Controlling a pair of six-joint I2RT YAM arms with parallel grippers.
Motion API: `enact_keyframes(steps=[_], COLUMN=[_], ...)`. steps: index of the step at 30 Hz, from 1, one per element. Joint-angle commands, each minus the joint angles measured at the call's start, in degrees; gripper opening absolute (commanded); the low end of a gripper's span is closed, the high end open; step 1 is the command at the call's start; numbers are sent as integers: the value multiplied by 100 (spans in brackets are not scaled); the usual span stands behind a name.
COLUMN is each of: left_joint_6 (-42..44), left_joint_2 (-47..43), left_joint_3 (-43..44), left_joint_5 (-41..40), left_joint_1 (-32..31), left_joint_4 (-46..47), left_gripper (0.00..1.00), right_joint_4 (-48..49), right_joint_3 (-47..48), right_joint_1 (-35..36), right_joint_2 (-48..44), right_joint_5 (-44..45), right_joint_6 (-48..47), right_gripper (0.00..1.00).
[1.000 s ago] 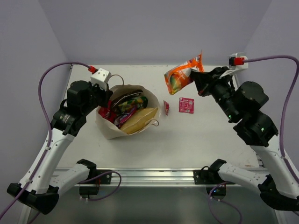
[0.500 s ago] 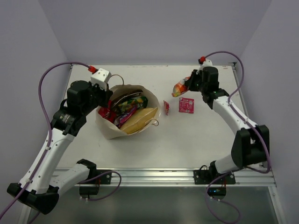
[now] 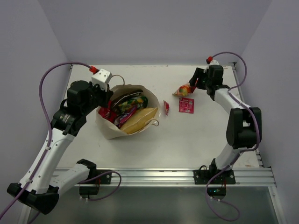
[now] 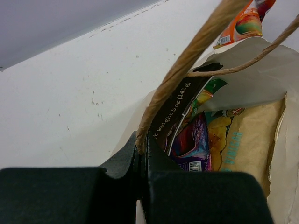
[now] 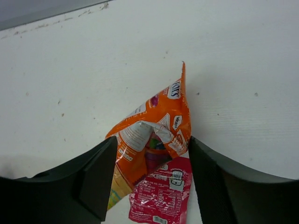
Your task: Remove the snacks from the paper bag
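Observation:
The tan paper bag point(image 3: 108, 129) lies left of centre, mouth up, with several snacks point(image 3: 133, 109) inside: a purple packet point(image 4: 194, 140), a tan-yellow one point(image 4: 247, 144) and a dark brown one point(image 4: 175, 109). My left gripper point(image 3: 108, 99) point(image 4: 142, 144) is shut on the bag's rim at the foot of a cord handle point(image 4: 187, 60). An orange packet point(image 3: 183, 89) point(image 5: 149, 135) rests on the table, partly over a pink packet point(image 3: 186, 105) point(image 5: 161, 196). My right gripper point(image 3: 194, 86) point(image 5: 152, 142) stands open around the orange packet. A tiny red packet point(image 3: 166, 108) lies between bag and pink packet.
The white table point(image 3: 196, 135) ends in a metal rail at the near edge. Grey walls close in the back and both sides. The right arm reaches along the right side to the far right corner. Purple cables loop over both arms.
The right arm has brought the orange packet down from the air to the table by the pink packet, and its jaws have opened. The left arm and bag have not moved.

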Motion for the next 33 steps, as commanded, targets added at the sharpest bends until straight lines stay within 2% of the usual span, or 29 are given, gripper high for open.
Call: enact_keyframes(steps=[1, 5, 8, 9, 14, 15, 20, 24, 29, 33], left_joint_6=[140, 175, 263, 315, 448, 483, 536, 536, 500, 492], left_joint_2=[-95, -121, -139, -139, -209, -218, -280, -289, -289, -315], left_joint_3=[94, 155, 181, 181, 190, 199, 269, 322, 287, 199], left_joint_5=[151, 177, 221, 256, 502, 537, 879, 1038, 1258, 1372], left_joint_1=[-28, -28, -28, -28, -28, -28, -28, -28, -28, -37], left_joint_4=[171, 162, 154, 153, 153, 153, 153, 153, 136, 136], left_gripper=[0, 0, 0, 0, 0, 0, 0, 0, 0, 0], right_joint_4=[-385, -832, -1123, -1254, -1273, -1221, -992, -852, -360, 220], right_joint_3=[236, 130, 78, 69, -2, -2, 77, 157, 34, -116], right_joint_1=[60, 437, 1209, 1716, 2994, 3396, 4548, 5042, 5254, 5246], right_joint_2=[-766, -1961, -2884, -3234, -3782, -3808, -3405, -2773, -2105, -1622], right_joint_5=[478, 162, -93, -67, -567, -594, -551, -314, -200, 371], right_joint_6=[-80, -543, -1262, -1423, -2074, -2170, -2680, -2865, -2928, -3024], right_gripper=[68, 72, 74, 75, 75, 75, 75, 74, 72, 70])
